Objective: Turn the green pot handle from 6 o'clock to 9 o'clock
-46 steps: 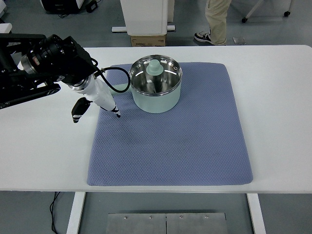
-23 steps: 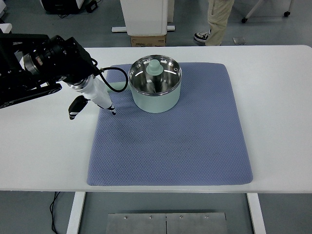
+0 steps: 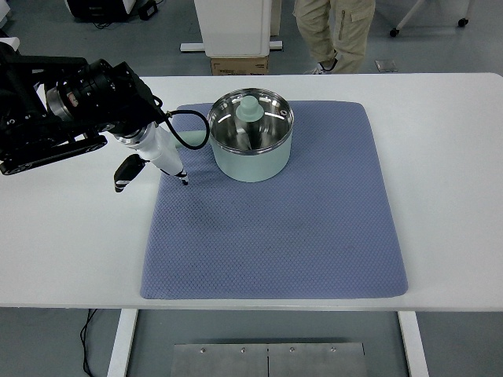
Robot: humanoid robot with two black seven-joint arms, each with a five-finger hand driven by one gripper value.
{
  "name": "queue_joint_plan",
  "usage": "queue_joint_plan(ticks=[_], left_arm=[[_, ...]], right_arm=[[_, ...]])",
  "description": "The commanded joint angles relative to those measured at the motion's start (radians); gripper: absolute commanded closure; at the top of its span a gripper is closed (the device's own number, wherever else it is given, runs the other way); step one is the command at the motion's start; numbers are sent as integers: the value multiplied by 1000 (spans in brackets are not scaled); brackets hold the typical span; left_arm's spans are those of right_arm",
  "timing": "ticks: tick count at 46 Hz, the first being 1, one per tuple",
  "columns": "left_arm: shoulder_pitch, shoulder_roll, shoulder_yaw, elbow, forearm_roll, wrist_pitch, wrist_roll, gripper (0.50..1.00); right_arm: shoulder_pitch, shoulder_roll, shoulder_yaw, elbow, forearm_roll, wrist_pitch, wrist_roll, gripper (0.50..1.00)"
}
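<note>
Top view: the pot (image 3: 250,145) stands on the far part of the mat (image 3: 275,228), pale green outside, steel inside, with a green knob (image 3: 249,107) on top of its glass lid. Its handle (image 3: 189,142) sticks out from the pot's left side, partly hidden by a black cable (image 3: 189,118). Left of the pot, the left hand (image 3: 153,157) hangs over the mat's left edge, fingers loosely spread and pointing down, holding nothing and apart from the handle. The mat lies on the white desk (image 3: 448,173). Beyond the desk, behind the pot, stand a cardboard box (image 3: 238,64) and a person's legs (image 3: 334,31).
</note>
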State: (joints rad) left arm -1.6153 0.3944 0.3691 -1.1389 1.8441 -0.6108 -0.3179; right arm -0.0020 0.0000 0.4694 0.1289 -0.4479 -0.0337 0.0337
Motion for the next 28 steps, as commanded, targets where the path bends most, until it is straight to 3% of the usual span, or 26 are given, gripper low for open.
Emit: queue_joint_plan(ticks=[1, 28], left_arm=[[2, -5, 1, 4, 1, 0, 0, 500], [2, -8, 1, 38, 80, 0, 3, 500]], right_arm=[[0, 0, 0, 0, 0, 0, 0, 500], [-1, 0, 0, 0, 0, 0, 0, 500]])
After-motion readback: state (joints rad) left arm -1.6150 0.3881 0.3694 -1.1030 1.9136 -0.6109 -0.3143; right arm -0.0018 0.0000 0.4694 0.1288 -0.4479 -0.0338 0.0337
